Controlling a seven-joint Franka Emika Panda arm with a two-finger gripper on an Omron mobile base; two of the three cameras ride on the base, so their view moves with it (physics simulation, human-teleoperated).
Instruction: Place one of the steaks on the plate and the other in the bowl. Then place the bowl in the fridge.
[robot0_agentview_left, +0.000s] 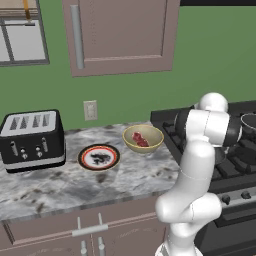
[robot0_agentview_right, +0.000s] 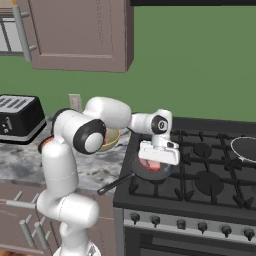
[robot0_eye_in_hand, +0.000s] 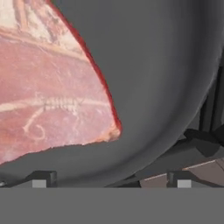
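Observation:
One steak (robot0_agentview_left: 141, 140), deep red, lies inside the tan bowl (robot0_agentview_left: 143, 138) on the marble counter. To the bowl's left sits the red-rimmed plate (robot0_agentview_left: 98, 157), with nothing on it. The other steak (robot0_eye_in_hand: 48, 87), pink with whitish streaks and a red edge, lies in a black frying pan (robot0_eye_in_hand: 166, 78) on the stove's front left burner. My gripper (robot0_agentview_right: 156, 164) hangs open just above this steak (robot0_agentview_right: 155, 167), pointing down into the pan (robot0_agentview_right: 150, 174). In the hand view the gripper (robot0_eye_in_hand: 111, 181) has a wide gap between its fingertips (robot0_eye_in_hand: 41, 179), and nothing is held. The fridge is out of view.
A black toaster (robot0_agentview_left: 32, 140) stands at the counter's left end. The black stove (robot0_agentview_right: 200, 175) fills the right side, with a second pan (robot0_agentview_right: 245, 147) on a far right burner. The near pan's handle (robot0_agentview_right: 112, 186) points toward the counter. A wall cabinet (robot0_agentview_left: 120, 35) hangs above.

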